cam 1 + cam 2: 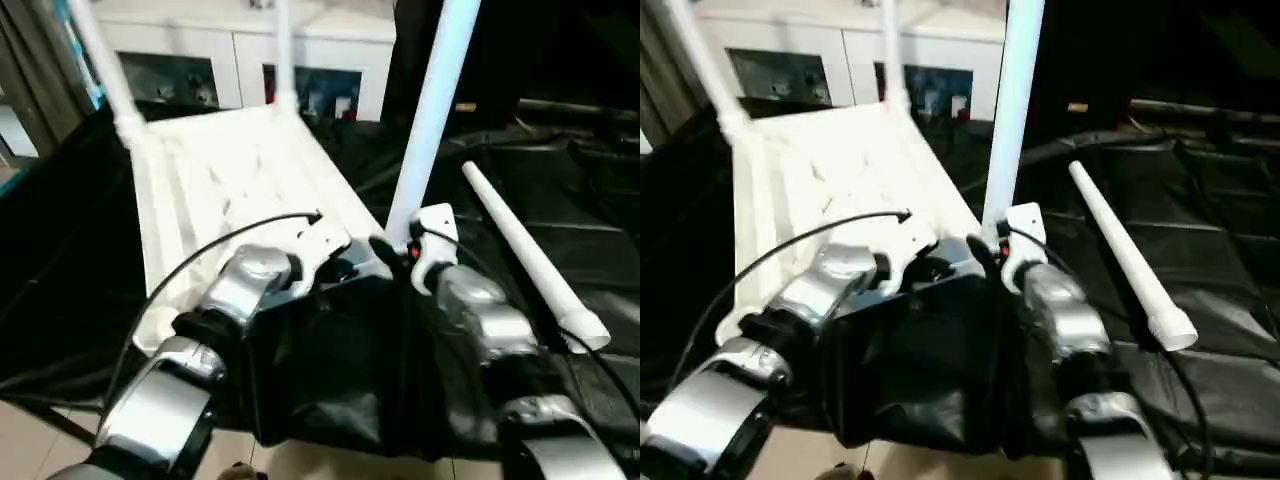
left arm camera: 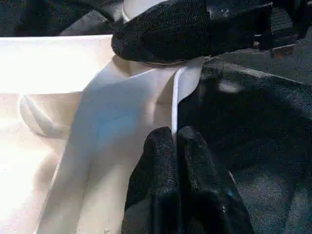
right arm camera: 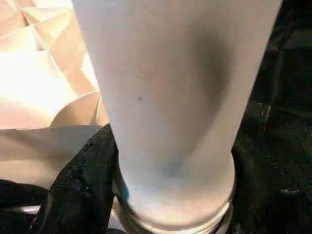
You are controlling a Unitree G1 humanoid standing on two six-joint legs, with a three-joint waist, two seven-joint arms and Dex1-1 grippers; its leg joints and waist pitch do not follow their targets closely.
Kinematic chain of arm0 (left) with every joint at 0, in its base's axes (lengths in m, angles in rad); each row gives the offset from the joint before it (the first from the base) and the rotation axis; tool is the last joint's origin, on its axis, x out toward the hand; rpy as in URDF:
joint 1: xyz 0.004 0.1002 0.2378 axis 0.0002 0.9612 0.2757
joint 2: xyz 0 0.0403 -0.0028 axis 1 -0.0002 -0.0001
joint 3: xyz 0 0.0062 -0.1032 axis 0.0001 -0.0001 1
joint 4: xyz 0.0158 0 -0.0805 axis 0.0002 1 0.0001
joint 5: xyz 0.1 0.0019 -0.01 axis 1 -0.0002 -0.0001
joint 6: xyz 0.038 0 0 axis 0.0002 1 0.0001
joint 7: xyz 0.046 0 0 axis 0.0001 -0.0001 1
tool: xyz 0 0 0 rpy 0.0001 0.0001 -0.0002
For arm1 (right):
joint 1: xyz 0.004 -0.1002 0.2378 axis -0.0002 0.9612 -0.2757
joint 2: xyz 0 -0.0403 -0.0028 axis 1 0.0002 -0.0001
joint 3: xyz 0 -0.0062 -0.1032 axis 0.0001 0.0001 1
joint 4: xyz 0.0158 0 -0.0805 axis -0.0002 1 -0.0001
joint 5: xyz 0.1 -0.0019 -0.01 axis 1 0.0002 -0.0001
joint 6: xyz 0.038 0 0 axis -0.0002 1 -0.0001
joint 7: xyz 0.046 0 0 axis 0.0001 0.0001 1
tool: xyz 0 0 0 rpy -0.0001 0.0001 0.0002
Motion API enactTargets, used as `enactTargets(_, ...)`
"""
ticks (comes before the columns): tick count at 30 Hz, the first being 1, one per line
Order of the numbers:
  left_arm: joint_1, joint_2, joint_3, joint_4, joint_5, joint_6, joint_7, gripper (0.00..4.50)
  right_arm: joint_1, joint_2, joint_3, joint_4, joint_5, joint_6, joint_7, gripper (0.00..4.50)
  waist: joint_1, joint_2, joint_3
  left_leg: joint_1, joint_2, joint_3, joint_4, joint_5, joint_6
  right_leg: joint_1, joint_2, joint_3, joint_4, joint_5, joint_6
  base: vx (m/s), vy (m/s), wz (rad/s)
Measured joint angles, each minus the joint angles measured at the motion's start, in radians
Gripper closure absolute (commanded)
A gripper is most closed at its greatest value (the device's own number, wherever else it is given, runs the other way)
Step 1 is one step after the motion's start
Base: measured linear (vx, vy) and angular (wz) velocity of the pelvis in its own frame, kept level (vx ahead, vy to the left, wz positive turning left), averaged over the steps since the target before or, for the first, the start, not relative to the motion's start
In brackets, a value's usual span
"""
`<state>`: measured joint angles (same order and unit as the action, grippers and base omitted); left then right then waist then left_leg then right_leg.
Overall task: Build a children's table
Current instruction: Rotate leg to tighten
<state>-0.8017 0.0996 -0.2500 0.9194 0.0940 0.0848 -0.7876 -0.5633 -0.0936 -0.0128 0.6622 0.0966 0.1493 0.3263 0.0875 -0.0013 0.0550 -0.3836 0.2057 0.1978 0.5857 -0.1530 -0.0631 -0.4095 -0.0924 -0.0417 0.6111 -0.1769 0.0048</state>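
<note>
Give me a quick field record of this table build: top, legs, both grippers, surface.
Table top: white table top, upside down, ribbed underside up, on the black-draped work table.
Fitted legs: three stand in corner sockets; nearest is the near-right leg.
Loose leg: fourth leg lies on the black cloth, right of the top.
Left gripper: left gripper shut on the top's thin rim.
Right gripper: right gripper around the near-right leg's base.

An indoor lab or demo room seems to be hosting this: a work table (image 1: 560, 170) is wearing loose black cloth, white cabinets (image 1: 250, 60) are standing beyond its far edge, and pale floor tiles (image 1: 30, 430) are showing below its near edge.
</note>
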Motion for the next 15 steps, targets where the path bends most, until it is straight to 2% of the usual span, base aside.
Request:
enactTargets(1,0.0,0.0,0.0,0.0,0.0,-0.002,0.0,4.5,0.0,0.0,-0.003,0.0,0.008,-0.001,0.004,1.21,0.0,0.0,0.0,0.0,0.0,0.0,0.0,0.0,0.0,0.0,0.0,0.0,0.0,0.0,0.0,0.0,0.0,0.0)
enactTargets(5,0.001,0.014,-0.003,0.001,0.001,-0.023,-0.018,4.5,0.004,-0.007,-0.011,-0.002,0.015,-0.003,0.072,0.87,0.0,0.0,0.0,0.0,0.001,-0.001,-0.001,0.0,0.0,0.0,0.0,-0.001,0.0,0.0,0.0,0.0,0.0,0.0)
enactTargets(8,0.006,0.043,-0.005,0.001,0.001,-0.056,-0.072,4.5,0.024,-0.048,0.011,-0.033,0.022,0.005,0.184,0.87,0.0,0.0,0.0,-0.001,0.001,-0.001,-0.001,0.0,0.0,-0.001,0.0,-0.002,0.0,0.0,0.0,0.0,0.0,0.0)
enactTargets(11,0.019,0.086,-0.003,-0.009,-0.005,-0.095,-0.164,4.5,0.055,-0.116,0.055,-0.082,0.035,0.013,0.336,0.87,0.001,0.0,0.0,-0.001,0.001,-0.001,-0.002,0.0,0.0,-0.001,0.0,-0.002,0.0,-0.001,0.002,0.0,0.0,0.0)
enactTargets(15,0.049,0.139,-0.003,-0.052,-0.027,-0.115,-0.278,4.5,0.06,-0.181,0.096,-0.109,0.05,0.013,0.483,0.87,0.002,0.0,0.0,-0.002,0.001,0.0,-0.003,-0.001,0.001,-0.002,0.0,-0.002,-0.001,-0.001,0.002,0.0,0.0,0.0)
